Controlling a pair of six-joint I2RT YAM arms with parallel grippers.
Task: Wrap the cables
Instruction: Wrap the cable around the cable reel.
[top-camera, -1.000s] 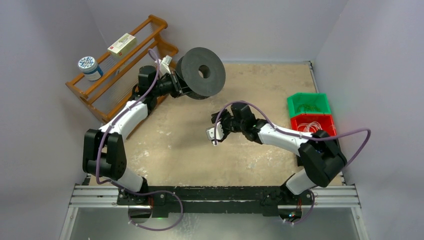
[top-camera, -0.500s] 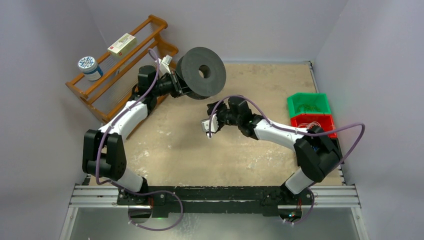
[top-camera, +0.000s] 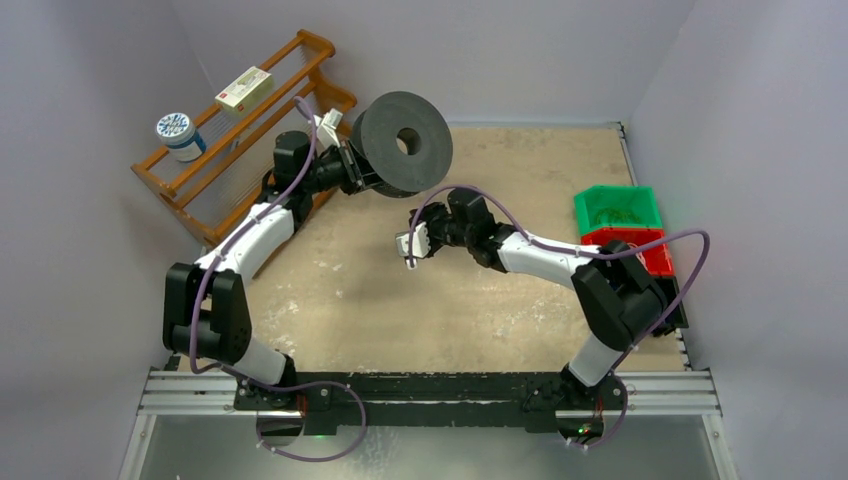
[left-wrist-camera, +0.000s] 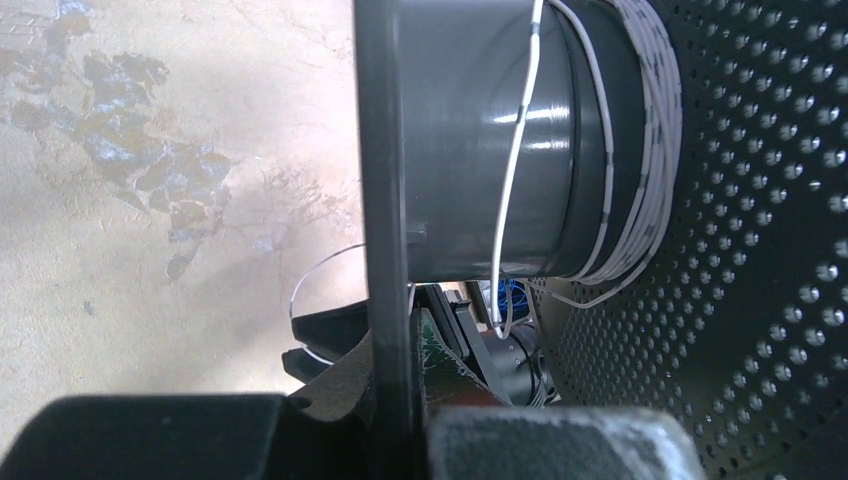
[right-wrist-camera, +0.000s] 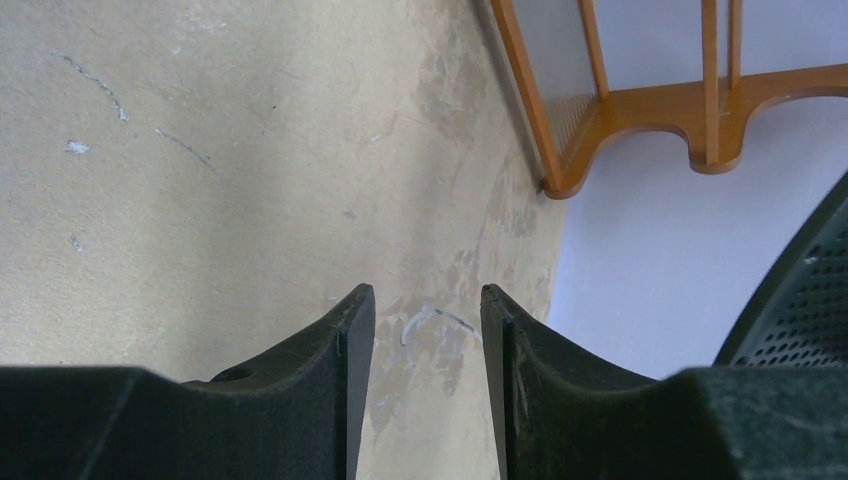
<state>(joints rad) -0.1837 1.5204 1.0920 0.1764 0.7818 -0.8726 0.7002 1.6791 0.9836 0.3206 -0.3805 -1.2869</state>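
One spool — flange clamped in the left end effector — carries the cables, wound round its core. Right end effector: jaws apart above the worktop.

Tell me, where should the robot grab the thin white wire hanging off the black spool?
Probably the loose curl that hangs free past the spool, not the turns wound tight on its hub. Come from the side, jaws either side of the thread.
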